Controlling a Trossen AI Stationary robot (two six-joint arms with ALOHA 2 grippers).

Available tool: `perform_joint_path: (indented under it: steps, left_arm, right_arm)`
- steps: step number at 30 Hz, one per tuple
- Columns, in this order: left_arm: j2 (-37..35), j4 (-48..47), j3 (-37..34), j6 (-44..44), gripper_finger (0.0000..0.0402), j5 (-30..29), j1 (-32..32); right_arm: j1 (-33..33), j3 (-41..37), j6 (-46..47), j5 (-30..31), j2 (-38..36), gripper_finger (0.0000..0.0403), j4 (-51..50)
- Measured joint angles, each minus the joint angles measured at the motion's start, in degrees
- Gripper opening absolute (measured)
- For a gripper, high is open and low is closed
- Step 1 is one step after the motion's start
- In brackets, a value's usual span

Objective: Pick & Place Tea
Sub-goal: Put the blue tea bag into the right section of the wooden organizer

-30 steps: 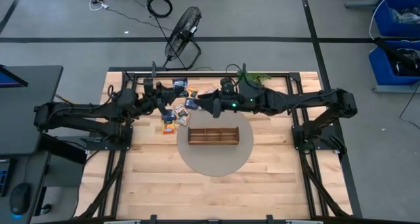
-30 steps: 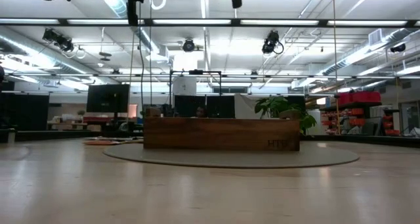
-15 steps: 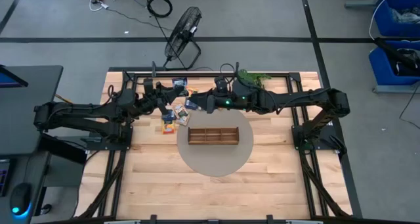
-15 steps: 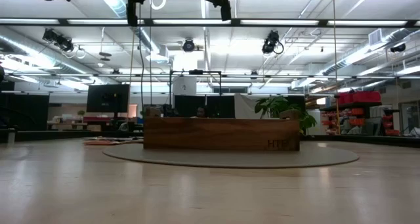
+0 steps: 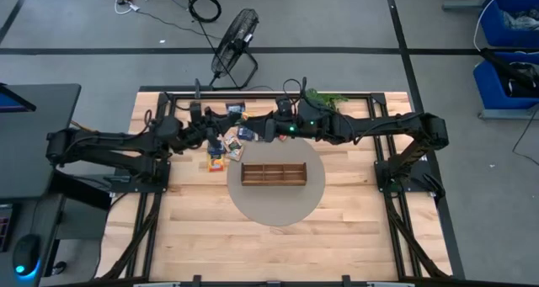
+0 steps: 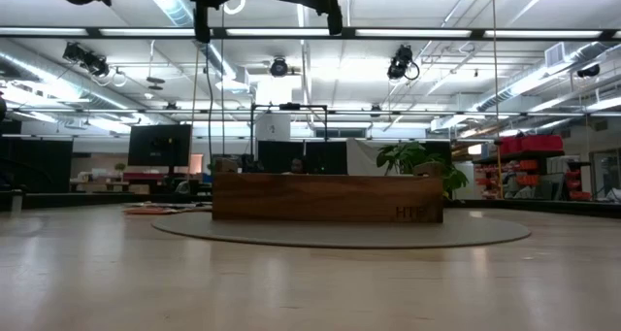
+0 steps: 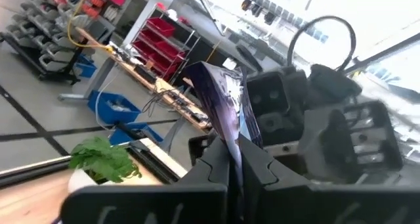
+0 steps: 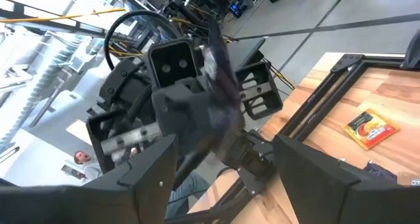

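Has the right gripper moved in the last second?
Yes. The right gripper has moved a little toward the left gripper.

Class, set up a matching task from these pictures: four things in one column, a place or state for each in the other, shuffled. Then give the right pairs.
Things
1. left claw
2. right claw
3. tray
4. fan

Places or states
A. on the floor beyond the table
B. open, facing the other arm
C. on the round mat
D. shut on a tea packet

Pairs: 1-D, 2-B, 3-C, 4-A
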Motion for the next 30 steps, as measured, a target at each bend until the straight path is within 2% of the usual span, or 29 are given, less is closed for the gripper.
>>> perform_joint_path:
  steps: [3,15,25,30]
  left_arm:
    - [1.49,-0.3,0.32,0.28,0.0007,-1.71,-0.62]
    - [2.41,-0.83,2.51,3.29,0.0008,-1.94,-0.54]
    - [2.74,-1.16,2.55,3.49,0.0008,-1.94,-0.58]
    - [2.74,-1.11,2.55,3.64,0.0009,-1.92,-0.56]
  right_arm:
    - [0.01,0.0,-0.03,0.0,0.0,0.026,-0.27]
    - [0.01,-0.04,0.06,0.02,0.0,0.0252,-3.44]
    - [0.01,-0.04,1.67,0.02,0.0,0.02,-3.4]
    - [0.01,-0.04,1.75,0.02,0.0,0.0157,-3.37]
